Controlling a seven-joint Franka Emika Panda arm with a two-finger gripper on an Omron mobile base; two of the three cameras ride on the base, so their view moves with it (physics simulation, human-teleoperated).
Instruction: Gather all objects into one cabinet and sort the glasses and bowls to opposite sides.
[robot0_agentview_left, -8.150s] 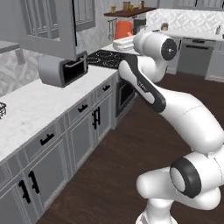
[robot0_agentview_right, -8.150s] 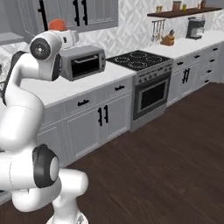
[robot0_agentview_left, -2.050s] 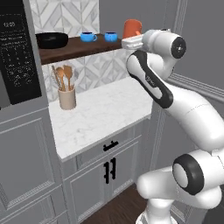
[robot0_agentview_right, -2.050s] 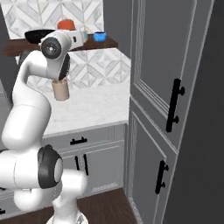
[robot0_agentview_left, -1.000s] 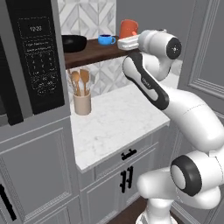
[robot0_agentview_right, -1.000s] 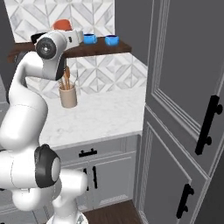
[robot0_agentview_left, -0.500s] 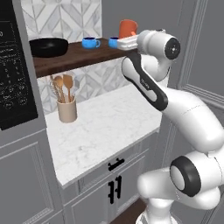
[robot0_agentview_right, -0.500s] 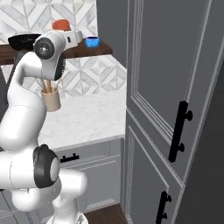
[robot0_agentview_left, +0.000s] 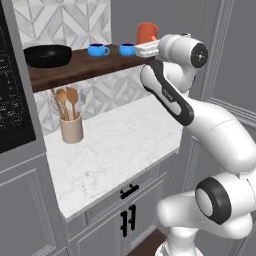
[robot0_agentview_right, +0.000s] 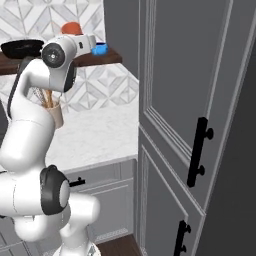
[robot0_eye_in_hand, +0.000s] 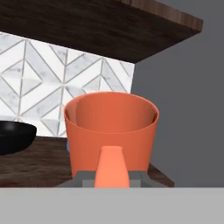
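End effector (robot0_agentview_left: 148, 48) is clamped on the handle of the orange-red mug (robot0_agentview_left: 146, 33), which is held upright in the air near the right end of the shelf board (robot0_agentview_left: 85, 66). Both blue cups (robot0_agentview_left: 98, 50) lie just left of it; the black bowl (robot0_agentview_left: 47, 55) sits at the far left end. Placement judged to need a move forward over the shelf before lowering.

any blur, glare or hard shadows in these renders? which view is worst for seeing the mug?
Left base view: sharp, soft shadow under the shelf, no glare. Right base view: the arm covers most of the orange-red mug. Hand view: mug crisp and evenly lit, black bowl cropped at the edge.
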